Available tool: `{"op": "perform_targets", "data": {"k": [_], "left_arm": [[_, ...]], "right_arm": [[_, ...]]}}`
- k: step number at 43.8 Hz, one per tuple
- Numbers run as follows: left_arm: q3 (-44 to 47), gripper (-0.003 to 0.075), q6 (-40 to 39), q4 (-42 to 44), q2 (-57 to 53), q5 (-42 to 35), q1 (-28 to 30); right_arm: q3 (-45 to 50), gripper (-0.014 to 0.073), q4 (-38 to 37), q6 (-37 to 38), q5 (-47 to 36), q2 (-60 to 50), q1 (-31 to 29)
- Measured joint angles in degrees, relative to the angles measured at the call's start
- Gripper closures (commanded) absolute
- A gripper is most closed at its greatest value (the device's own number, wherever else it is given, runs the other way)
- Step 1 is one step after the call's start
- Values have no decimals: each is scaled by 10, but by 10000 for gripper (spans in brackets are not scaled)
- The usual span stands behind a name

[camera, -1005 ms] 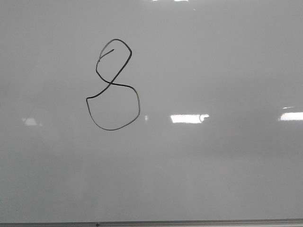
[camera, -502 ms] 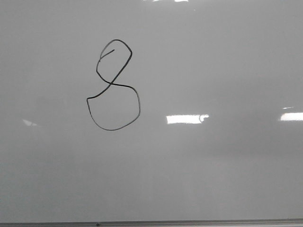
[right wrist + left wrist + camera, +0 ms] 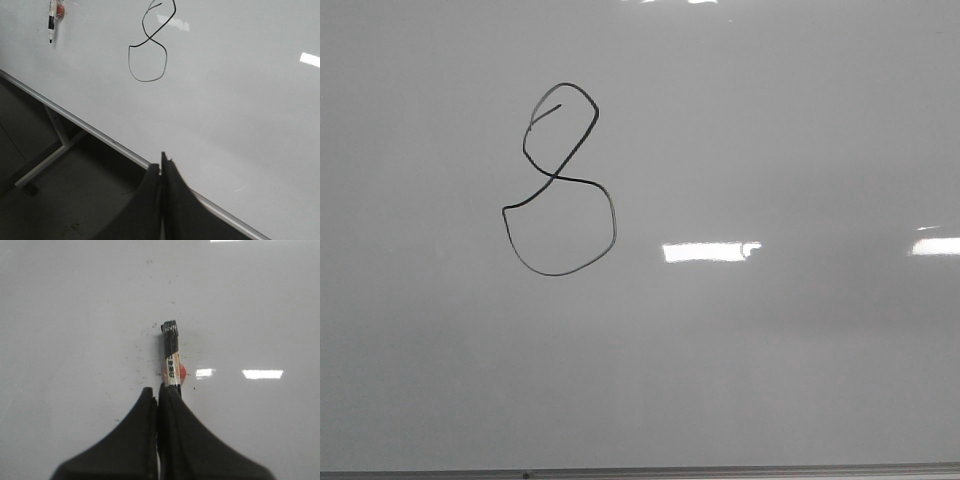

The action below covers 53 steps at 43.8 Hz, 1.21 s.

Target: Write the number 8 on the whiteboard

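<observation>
Plainly, your left pincer (image 3: 159, 392) has its two dark fingers pressed together with nothing visibly between them. The black marker pen with a white label (image 3: 171, 347) shows just past the tips, beside a small red spot (image 3: 182, 371). From the right wrist view that same pen (image 3: 51, 20) lies alone on the board with no finger on it, so you can take it as set down, not held. Your right pincer (image 3: 162, 162) is likewise closed and empty, hanging out past the board's grey edge strip (image 3: 75, 120), over the floor and the frame legs. That placing makes sense if the writing is done: both arms stand clear of the ink, so nothing can smear it.

Outward from there, the thin black hand-drawn number 8 (image 3: 558, 180) sits on the large glossy pale grey whiteboard (image 3: 770, 380), toward its left side and well above the near edge strip (image 3: 720, 470). The small upper loop and the larger lower loop both look closed, with a short stray stroke inside the upper one. The figure (image 3: 148, 39) is well apart from the right pincer and from the pen; the left wrist view does not show it at all.
</observation>
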Motion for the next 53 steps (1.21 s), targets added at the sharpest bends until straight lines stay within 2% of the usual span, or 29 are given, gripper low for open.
{"op": "perform_targets", "data": {"k": [6, 44, 48, 53], "left_arm": [[0, 741, 0, 0, 0, -19, 0], [0, 741, 0, 0, 0, -19, 0], [0, 741, 0, 0, 0, -19, 0], [0, 741, 0, 0, 0, -19, 0]], "right_arm": [[0, 655, 0, 0, 0, 0, 0], [0, 655, -2, -5, -2, 0, 0], [8, 655, -15, -17, -43, 0, -1], [50, 655, -39, -21, -154, 0, -21]]}}
